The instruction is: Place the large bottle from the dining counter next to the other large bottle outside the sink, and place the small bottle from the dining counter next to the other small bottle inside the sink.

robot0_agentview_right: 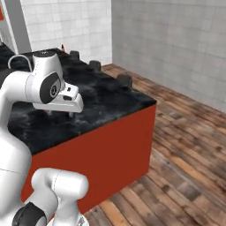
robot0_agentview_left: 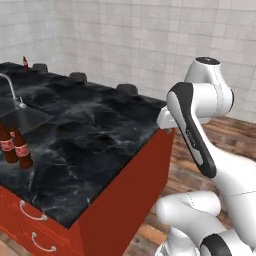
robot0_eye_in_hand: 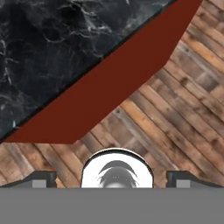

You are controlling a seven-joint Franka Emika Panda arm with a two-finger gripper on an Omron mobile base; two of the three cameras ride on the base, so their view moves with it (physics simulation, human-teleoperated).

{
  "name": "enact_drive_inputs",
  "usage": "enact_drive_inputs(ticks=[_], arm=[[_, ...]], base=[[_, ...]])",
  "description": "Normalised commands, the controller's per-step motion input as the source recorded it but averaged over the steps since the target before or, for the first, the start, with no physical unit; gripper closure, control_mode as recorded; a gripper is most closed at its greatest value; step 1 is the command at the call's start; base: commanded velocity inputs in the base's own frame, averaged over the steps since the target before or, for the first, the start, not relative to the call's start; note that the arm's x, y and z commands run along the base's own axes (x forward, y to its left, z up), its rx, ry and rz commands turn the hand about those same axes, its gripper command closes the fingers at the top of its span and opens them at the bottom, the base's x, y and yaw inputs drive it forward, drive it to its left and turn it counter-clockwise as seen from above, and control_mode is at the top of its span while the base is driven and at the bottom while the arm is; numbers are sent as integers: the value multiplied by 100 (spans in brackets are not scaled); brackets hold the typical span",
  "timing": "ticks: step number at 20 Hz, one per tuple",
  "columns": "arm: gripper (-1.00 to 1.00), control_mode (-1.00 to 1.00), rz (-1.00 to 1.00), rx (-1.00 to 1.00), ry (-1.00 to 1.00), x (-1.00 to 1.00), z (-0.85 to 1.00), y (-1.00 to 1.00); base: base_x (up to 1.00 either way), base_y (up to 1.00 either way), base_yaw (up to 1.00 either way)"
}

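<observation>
My gripper (robot0_agentview_right: 60,113) hangs open over the floor just off the right end of the black marble counter (robot0_agentview_left: 95,135), with nothing between its fingers. In the hand view the gripper (robot0_eye_in_hand: 113,178) looks down past the counter's corner at the red panel (robot0_eye_in_hand: 118,83) and the wooden floor. A small red bottle (robot0_agentview_left: 25,62) stands far off at the counter's back left, also seen as the red bottle (robot0_agentview_right: 62,46). Two brown bottles with red labels (robot0_agentview_left: 15,146) stand on the counter in front of the sink (robot0_agentview_left: 22,117). A curved silver tap (robot0_agentview_left: 10,86) rises over the sink. In the left base view the arm hides the fingers.
Black bar stools (robot0_agentview_left: 127,89) line the counter's far edge. Red drawers with silver handles (robot0_agentview_left: 32,212) sit under the near left side. Wooden floor (robot0_agentview_right: 185,145) lies to the right of the counter, with grey tiled walls behind.
</observation>
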Motion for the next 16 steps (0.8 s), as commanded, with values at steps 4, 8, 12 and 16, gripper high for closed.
enact_drive_inputs(ticks=[4, 8, 12, 16], arm=[[-100, 100, 0, 0, 0, 0, 0, 0], [-100, 100, 0, 0, 0, 0, 0, 0], [-100, 100, 0, 0, 0, 0, 0, 0], [-100, 100, 0, 0, 0, 0, 0, 0]], base=[[44, -96, 42], [46, -97, 44], [34, -98, 47], [35, -93, 48]])
